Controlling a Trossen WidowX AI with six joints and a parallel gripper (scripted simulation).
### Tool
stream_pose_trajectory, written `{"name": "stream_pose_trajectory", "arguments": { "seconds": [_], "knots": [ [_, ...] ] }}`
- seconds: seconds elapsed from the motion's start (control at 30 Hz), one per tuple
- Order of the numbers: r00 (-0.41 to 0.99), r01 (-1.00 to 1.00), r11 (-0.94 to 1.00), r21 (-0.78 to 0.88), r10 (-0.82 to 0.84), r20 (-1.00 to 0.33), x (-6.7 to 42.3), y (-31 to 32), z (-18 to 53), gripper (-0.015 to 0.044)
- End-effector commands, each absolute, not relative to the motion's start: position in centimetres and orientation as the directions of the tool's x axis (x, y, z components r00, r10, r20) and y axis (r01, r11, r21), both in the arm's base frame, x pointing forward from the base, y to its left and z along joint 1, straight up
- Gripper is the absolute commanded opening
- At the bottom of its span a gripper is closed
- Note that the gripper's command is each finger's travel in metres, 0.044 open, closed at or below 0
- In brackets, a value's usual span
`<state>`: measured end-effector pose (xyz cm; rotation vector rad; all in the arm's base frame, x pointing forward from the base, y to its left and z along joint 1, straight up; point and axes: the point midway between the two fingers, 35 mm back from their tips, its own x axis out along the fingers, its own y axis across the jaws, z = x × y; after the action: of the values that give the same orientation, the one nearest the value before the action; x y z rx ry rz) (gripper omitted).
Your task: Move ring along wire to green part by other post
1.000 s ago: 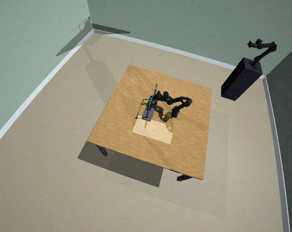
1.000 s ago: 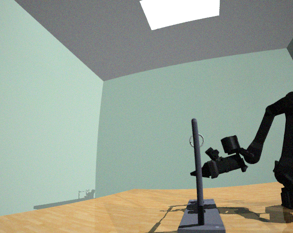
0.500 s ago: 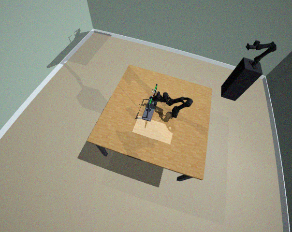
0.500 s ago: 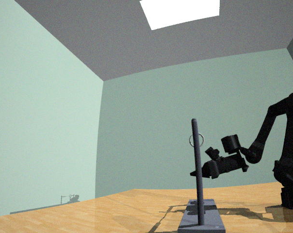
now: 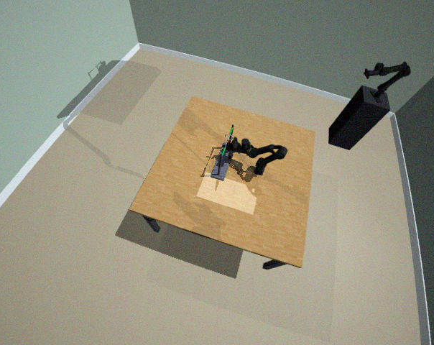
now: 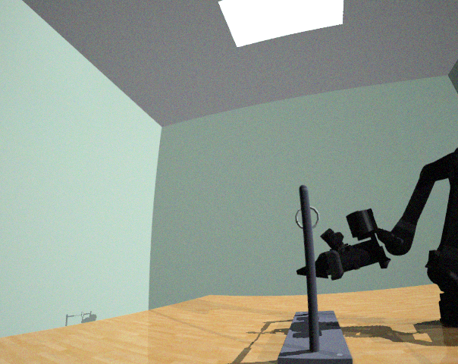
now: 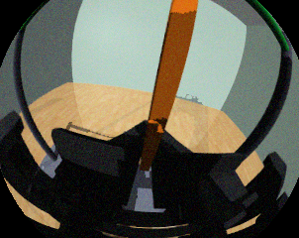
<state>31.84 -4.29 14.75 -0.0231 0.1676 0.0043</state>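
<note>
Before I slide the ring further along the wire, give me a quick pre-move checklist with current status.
1. Grip on the orange handle: ok. The jaws of the black gripper are shut on its lower end.
2. Handle seated straight: ok. It rises steeply from the jaws, leaning only slightly.
3. Thin grey metal ring up at wire height: ok. It sits high, near the top of the dark upright post.
4. Wire through the ring: cannot tell. The post hides the crossing in the exterior view.
5. Clearance from the grey wire stretch: cannot tell. It is too fine to make out.
6. Arm clear of the grey base plate: ok.
</note>
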Motion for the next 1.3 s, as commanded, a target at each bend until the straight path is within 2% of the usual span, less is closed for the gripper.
{"name": "stream_pose_trajectory", "arguments": {
  "seconds": [0.0,0.67,1.27],
  "knots": [
    [0.986,-0.004,0.999,-0.034,-0.002,-0.165,31.8,-4.0,14.8,-0.0150],
    [0.986,-0.013,0.998,-0.066,0.002,-0.167,31.8,-2.5,14.7,-0.0150],
    [0.986,-0.005,1.000,-0.022,0.001,-0.167,31.8,-0.2,14.6,-0.0150]
  ]
}}
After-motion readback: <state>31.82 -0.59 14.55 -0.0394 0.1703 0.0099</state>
